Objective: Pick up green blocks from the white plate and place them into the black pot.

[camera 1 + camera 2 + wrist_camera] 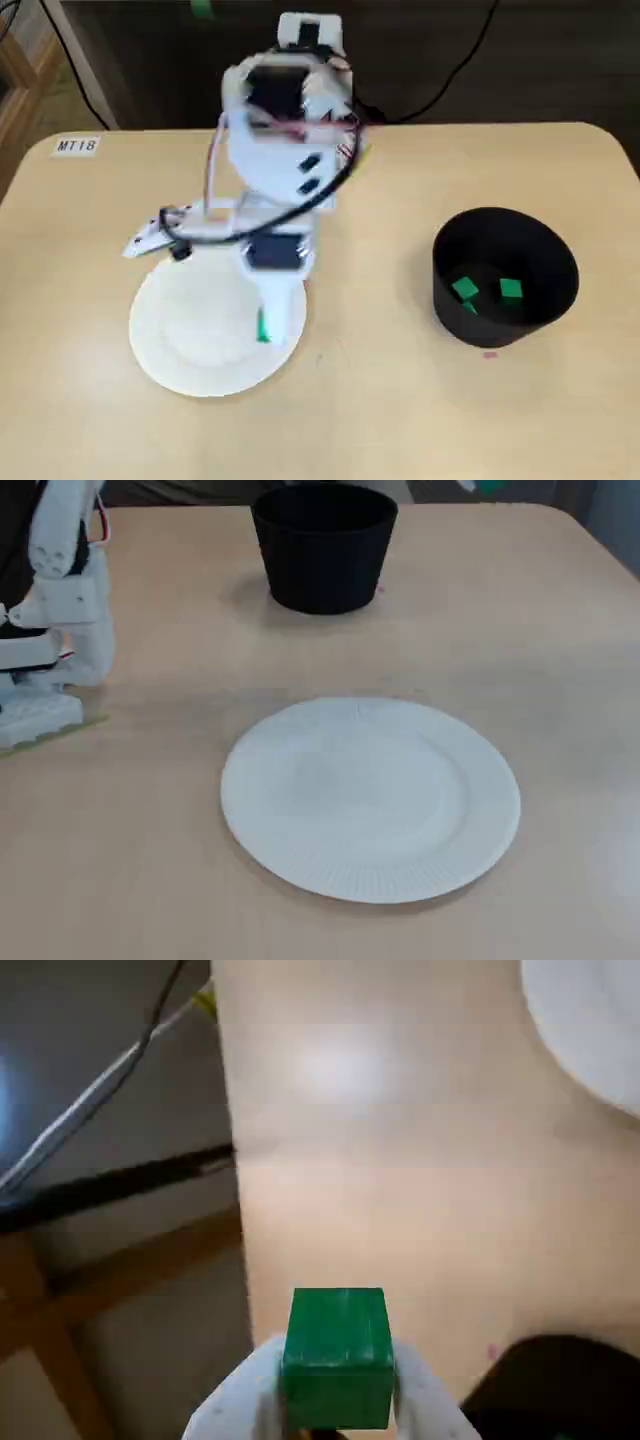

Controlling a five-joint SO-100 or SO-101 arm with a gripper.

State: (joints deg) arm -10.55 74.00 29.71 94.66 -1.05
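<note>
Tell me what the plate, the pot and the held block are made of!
Plate: probably paper, matte white with a ribbed rim. Pot: matte black, no shine; plastic or fabric, hard to tell. Held block: smooth green, slightly shiny; painted wood or plastic.

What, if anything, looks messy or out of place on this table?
Nothing stands out. The pot stands upright with three blocks inside, the plate lies flat and bare, and the tool grips a fourth block squarely. Only a tiny pink speck lies beside the pot.

White arm (262, 165), black servos (275, 252), cables (205, 237)
</note>
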